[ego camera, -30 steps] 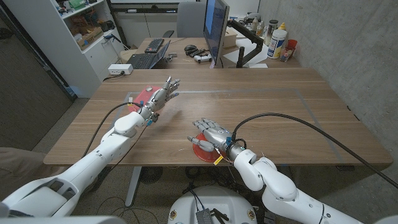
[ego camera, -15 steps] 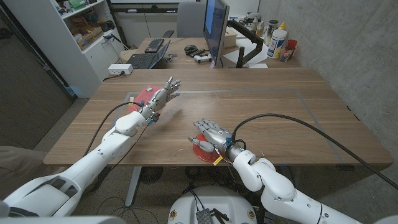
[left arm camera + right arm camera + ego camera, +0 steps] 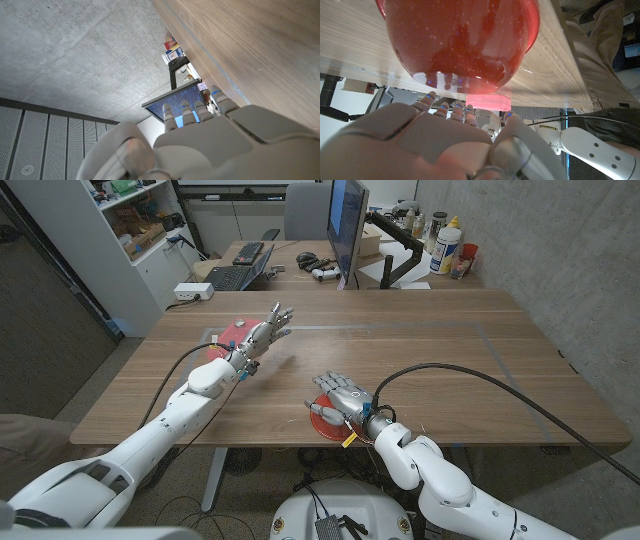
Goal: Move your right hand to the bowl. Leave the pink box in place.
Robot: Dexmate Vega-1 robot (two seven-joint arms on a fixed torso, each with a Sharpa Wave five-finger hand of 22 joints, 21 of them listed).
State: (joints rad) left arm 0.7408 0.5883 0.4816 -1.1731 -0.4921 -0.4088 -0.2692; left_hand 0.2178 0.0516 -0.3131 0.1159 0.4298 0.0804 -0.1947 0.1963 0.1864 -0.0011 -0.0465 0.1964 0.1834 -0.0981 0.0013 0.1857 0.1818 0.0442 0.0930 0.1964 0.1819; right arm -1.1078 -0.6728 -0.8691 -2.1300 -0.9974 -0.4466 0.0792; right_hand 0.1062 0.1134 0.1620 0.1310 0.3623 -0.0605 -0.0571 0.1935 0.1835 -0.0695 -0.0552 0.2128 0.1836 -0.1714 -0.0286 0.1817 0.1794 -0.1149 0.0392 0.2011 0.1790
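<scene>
At the table's near edge the right hand (image 3: 340,397) hovers over the red bowl (image 3: 326,420), fingers stretched forward and a little apart, holding nothing. In the right wrist view the bowl (image 3: 457,37) fills the space just beyond the fingertips (image 3: 454,107), its glossy outside facing the camera; I cannot tell whether the hand touches the rim. Compared with 1 second ago, this hand and the bowl sit in the same place, with no visible shift.

Further out and toward the robot's left, the left hand (image 3: 265,332) is raised above the wooden table (image 3: 450,370), fingers extended and spread, gripping nothing. It has barely moved since 1 second ago. Just beside it, partly behind the wrist, lies the pink box (image 3: 229,332), flat on the table where it was before.

Beyond the table stands a second desk with a monitor (image 3: 350,225), a keyboard (image 3: 247,252) and some bottles (image 3: 447,242); the left wrist view catches that monitor (image 3: 175,100) past its own fingers (image 3: 200,110).
</scene>
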